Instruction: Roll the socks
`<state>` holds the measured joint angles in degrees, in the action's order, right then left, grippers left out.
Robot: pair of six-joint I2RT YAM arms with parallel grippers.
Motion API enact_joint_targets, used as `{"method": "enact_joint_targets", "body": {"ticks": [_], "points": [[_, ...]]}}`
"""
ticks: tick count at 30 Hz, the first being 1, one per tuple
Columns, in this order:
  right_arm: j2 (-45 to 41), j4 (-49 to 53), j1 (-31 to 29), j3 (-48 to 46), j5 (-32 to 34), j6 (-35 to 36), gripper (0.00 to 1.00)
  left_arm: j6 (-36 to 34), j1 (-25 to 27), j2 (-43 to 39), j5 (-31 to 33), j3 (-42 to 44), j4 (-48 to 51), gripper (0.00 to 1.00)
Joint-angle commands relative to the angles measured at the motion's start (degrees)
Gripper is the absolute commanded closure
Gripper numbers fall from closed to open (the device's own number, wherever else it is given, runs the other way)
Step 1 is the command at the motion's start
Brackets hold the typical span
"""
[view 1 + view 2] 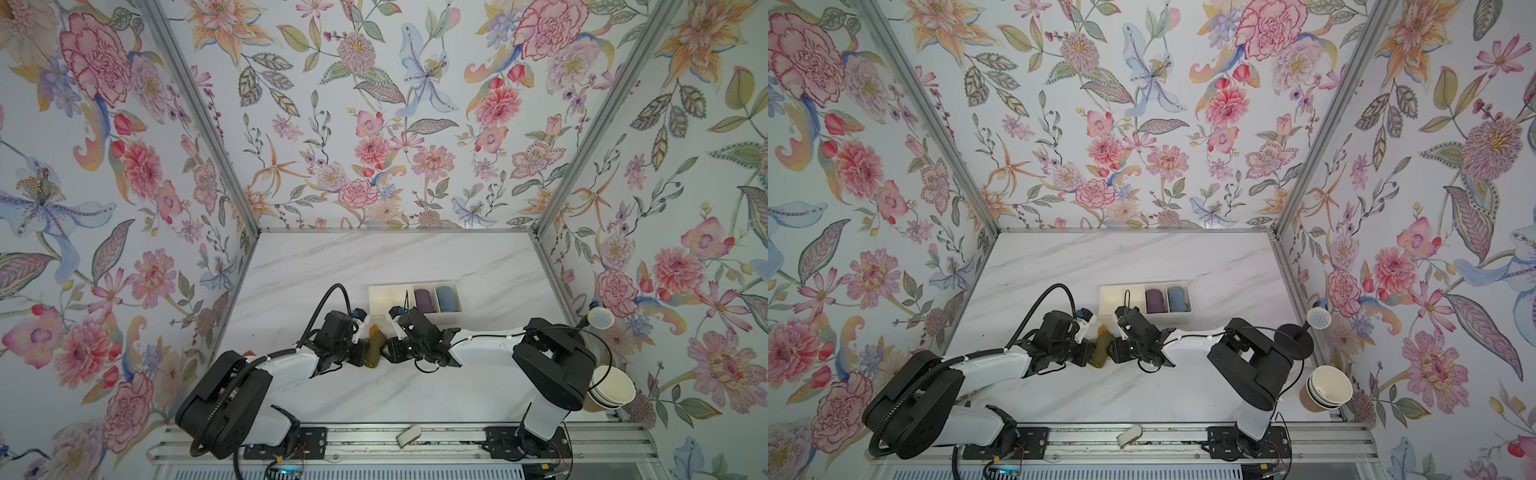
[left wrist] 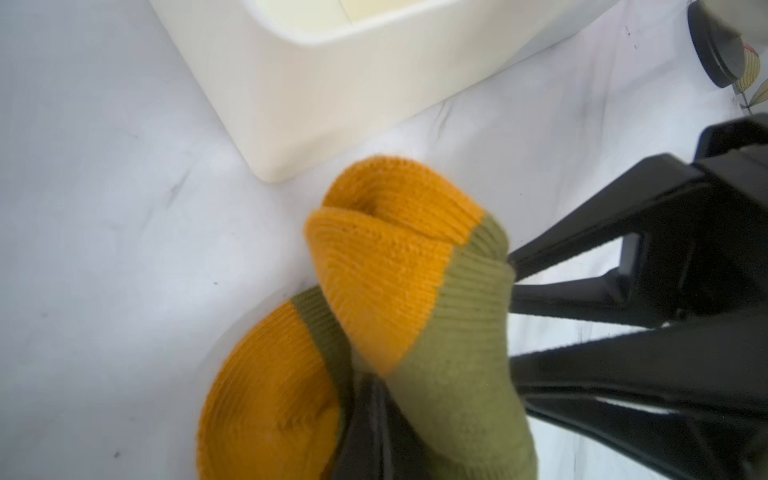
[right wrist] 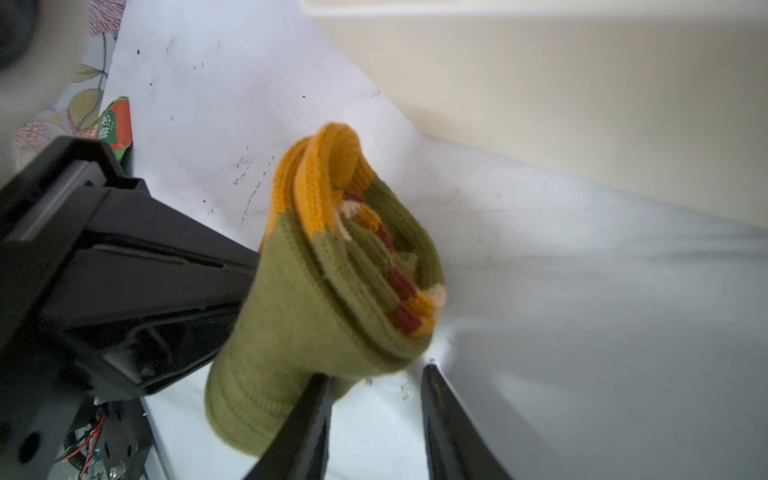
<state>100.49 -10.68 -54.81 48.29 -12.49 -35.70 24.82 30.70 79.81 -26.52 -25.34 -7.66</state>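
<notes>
Clamping socks [image 1: 375, 348], left tool [image 1: 365, 352] closed tight; right tool [image 3: 374, 371] jaws parted, finger [image 3: 307, 415] touching. Tray [image 2: 332, 83] wall close at twelve o'clock. Stripes [image 3: 401, 286] show only from right wrist.

Soft, even white light is filling my cell in both top views, and my arms are casting only faint, diffuse shadows on the white marble-patterned tabletop [image 1: 415, 266]. The wide lens is bending the floral-papered walls [image 1: 104, 166] outward toward the edges. In my wrist views the olive-green ribbed socks with mustard-yellow toes [image 2: 386, 270] are showing fairly crisp knit, while the cream plastic organiser box [image 3: 582, 104] is dissolving into blur and a small glare patch is gleaming on the tabletop beside the socks.
</notes>
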Motion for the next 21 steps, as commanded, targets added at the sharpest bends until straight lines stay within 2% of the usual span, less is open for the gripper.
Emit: {"method": "enact_joint_targets", "body": {"ticks": [1, 13, 21], "points": [[-1.2, -6.4, -0.5, -0.3, -5.6, -1.1, 0.61, -0.2, 0.3, 1.7, -0.2, 2.1, 2.5, 1.00], [0.8, -11.2, 0.2, -0.9, -9.2, -3.4, 0.58, 2.2, 0.5, 2.4, -4.0, 3.7, -1.2, 1.00], [2.4, -14.4, 1.0, -1.6, -11.5, -5.5, 0.54, 5.0, 2.8, 2.3, -4.9, 4.5, -4.1, 1.00]]}}
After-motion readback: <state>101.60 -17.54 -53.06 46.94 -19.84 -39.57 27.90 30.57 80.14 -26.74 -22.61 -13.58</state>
